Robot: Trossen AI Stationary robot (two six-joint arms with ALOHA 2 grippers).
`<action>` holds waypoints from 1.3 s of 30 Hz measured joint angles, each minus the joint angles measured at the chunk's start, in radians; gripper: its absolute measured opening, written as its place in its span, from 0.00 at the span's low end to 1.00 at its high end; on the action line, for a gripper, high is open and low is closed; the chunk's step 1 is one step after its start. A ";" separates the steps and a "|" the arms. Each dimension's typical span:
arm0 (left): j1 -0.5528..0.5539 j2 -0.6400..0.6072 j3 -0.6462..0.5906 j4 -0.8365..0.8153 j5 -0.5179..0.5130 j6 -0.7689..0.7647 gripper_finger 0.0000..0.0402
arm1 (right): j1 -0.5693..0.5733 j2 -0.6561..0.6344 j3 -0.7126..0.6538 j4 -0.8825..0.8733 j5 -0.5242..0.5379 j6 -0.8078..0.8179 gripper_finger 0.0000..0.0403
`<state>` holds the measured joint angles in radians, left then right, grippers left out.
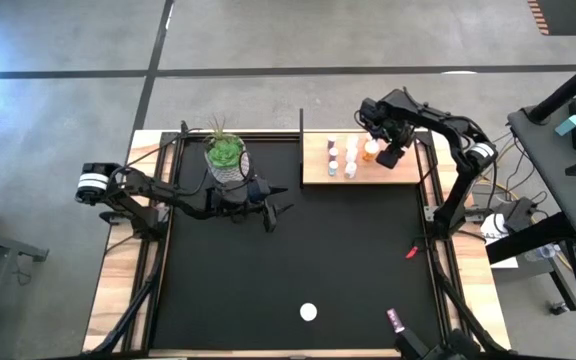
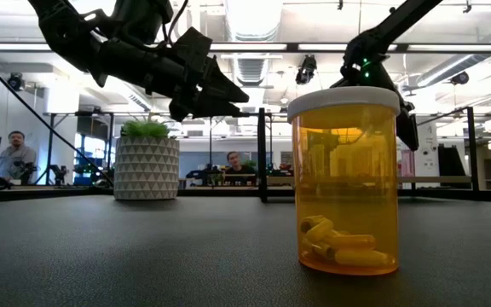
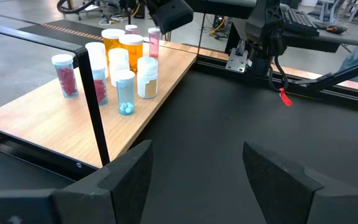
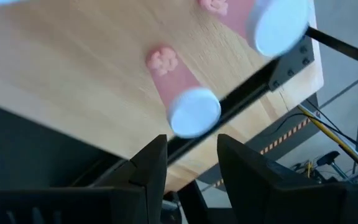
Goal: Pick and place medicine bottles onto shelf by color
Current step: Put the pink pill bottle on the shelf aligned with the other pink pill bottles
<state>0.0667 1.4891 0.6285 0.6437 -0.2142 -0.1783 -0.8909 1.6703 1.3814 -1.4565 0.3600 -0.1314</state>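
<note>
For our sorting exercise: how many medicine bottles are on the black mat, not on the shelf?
2. An orange bottle sits on the mat, far from the shelf; a pink bottle is right of it, by the mat's edge. Others may be hidden.

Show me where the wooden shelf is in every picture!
High view: the shelf lies at the mat's far right corner.
Low view: a thin pale strip far back, right of the big orange bottle.
Left wrist view: it fills the left side.
Right wrist view: it fills the upper part.
Shared landmark: its black post.
</note>
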 joint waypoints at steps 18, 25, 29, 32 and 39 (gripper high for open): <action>0.000 0.000 0.000 0.000 0.000 -0.001 0.58 | 0.224 -0.302 -0.044 -0.012 -0.230 0.272 0.33; -0.004 0.000 0.000 0.000 0.001 -0.027 0.58 | 0.550 -0.442 -0.169 -0.014 -0.250 0.564 0.36; -0.011 0.000 0.000 -0.001 0.002 -0.053 0.58 | 0.750 -0.491 -0.250 -0.011 -0.340 0.778 0.39; -0.021 0.000 0.000 -0.001 0.003 -0.078 0.58 | 0.907 -0.503 -0.308 0.000 -0.387 0.941 0.42; -0.073 0.000 0.000 -0.001 0.003 -0.104 0.58 | 1.236 -0.472 -0.391 0.167 -0.462 1.262 0.51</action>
<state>-0.0067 1.4891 0.6285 0.6430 -0.2111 -0.2825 0.3447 1.1986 0.9899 -1.2896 -0.1023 1.1308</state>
